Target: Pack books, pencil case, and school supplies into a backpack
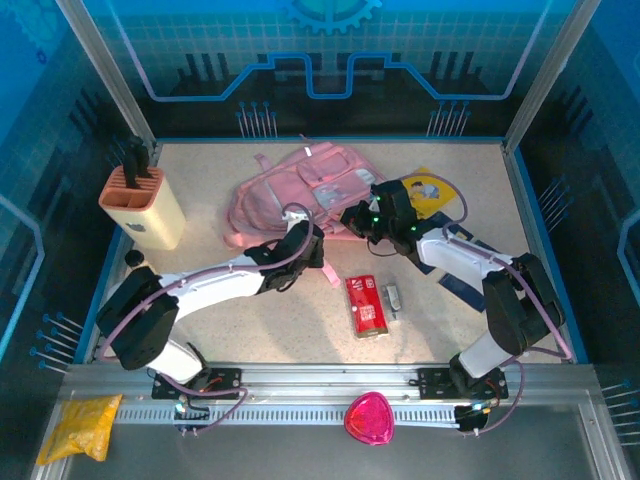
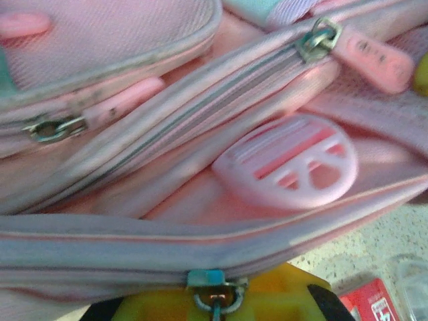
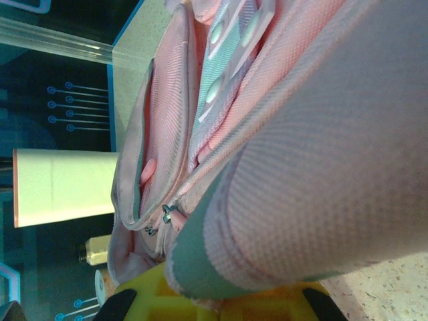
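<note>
Nothing looks packed yet. Nearest, at about 5 o'clock from the middle of the table [image 1: 250, 335], the red pencil case [image 1: 366, 306] lies flat. The small grey-white school supply piece [image 1: 392, 297] sits just beside it at its 3 o'clock. The navy book [image 1: 458, 283] lies at 4 o'clock, partly under the right arm. Farther in, both grippers are at the backpack [image 1: 290, 185], which lies flat at 12 o'clock. The left gripper [image 1: 300, 238] meets its near edge, where the left wrist view shows a zip pull [image 2: 215, 297] right at the gripper's front and a pink ring buckle [image 2: 287, 160] between zip tracks. The right gripper [image 1: 356, 216] is at the backpack's 3 o'clock corner with a thick fold of fabric over it. Both grippers are closed, though fabric covers the tips. Farthest, at 1 o'clock, the yellow book [image 1: 432, 190] lies just beside the backpack. By my reading the work is at the opening stage, and every item has yet to go in.
</note>
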Controlling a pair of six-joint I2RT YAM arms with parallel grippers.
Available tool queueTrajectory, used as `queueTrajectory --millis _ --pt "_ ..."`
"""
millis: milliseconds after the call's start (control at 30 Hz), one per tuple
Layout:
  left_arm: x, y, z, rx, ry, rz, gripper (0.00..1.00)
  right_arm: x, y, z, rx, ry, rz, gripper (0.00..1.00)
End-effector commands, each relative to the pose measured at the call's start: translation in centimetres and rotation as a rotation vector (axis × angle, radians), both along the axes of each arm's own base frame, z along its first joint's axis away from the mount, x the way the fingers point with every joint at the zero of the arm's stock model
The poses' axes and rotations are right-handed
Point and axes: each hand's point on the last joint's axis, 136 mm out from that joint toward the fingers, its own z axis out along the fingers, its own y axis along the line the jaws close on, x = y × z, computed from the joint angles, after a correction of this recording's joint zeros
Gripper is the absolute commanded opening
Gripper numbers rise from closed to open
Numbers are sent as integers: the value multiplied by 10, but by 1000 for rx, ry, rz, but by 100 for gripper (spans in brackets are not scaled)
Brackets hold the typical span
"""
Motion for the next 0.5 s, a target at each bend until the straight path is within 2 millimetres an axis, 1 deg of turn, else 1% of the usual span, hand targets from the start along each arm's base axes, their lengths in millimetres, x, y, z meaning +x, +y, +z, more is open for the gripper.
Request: queueTrajectory --millis 0,67,167,200,267,333,400,467 --pt "-13 23 -5 11 55 -9 0 23 -9 34 -9 -110 11 0" --pt "-18 37 -6 6 98 30 0 27 -11 34 -15 -116 20 0" --pt "-24 51 -4 41 103 44 0 34 -14 35 -33 -122 31 0" --pt "-27 56 -7 52 119 52 0 36 -16 34 -48 -123 37 0" --pt "-30 61 -10 48 143 47 0 40 -20 30 -63 -116 44 0" --pt "-35 59 -12 36 159 16 0 46 -23 26 -56 -104 52 0" --pt "-40 52 -11 8 189 -17 0 54 -26 24 -57 -96 61 0" --pt "-45 41 -4 -28 220 -58 0 62 -29 22 -84 -105 67 0"
